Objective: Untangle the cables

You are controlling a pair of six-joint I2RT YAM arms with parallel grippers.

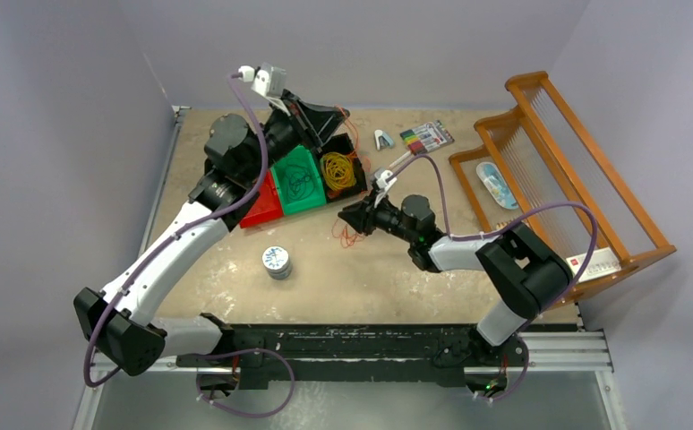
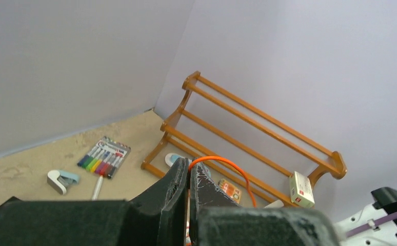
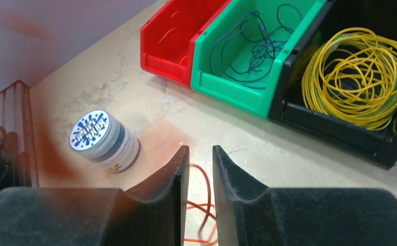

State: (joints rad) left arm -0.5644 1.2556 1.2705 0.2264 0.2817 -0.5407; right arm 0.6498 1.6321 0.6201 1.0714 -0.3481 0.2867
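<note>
Beige table (image 1: 235, 287), left hand (image 2: 189, 177) clamping orange cable (image 2: 219, 157), right hand (image 3: 200, 154) ajar over orange loops (image 3: 207, 180)

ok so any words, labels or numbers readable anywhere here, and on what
Nothing here can be read for certain.
On the small round tin with a white and blue lid: blue lettering, too blurred to read.
On the small white box with a red label, standing on the orange wooden rack: print too small to read.
On the flat pack of coloured markers: print too small to read.
</note>
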